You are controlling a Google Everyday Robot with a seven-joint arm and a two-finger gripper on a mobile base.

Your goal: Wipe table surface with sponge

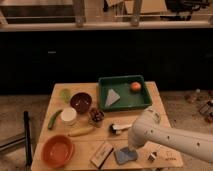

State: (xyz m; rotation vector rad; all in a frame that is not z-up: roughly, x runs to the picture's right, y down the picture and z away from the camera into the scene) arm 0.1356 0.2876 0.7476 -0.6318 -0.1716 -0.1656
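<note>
Wooden tabletop (102, 140) carries the sponge (125, 156) just right of the block (101, 154), pincer (131, 148) at its back edge, spread or pinching I cannot tell, so press flat and sweep away from the block.

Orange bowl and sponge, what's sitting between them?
The wooden block, in the camera view, between orange bowl and sponge. The gripper is right by the sponge.

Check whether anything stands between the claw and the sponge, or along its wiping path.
Nothing visible separates them: the claw sits right over the sponge, near the front edge of the table surface. Along the wiping path, a wooden block lies close beside the sponge, toward the orange bowl.
</note>
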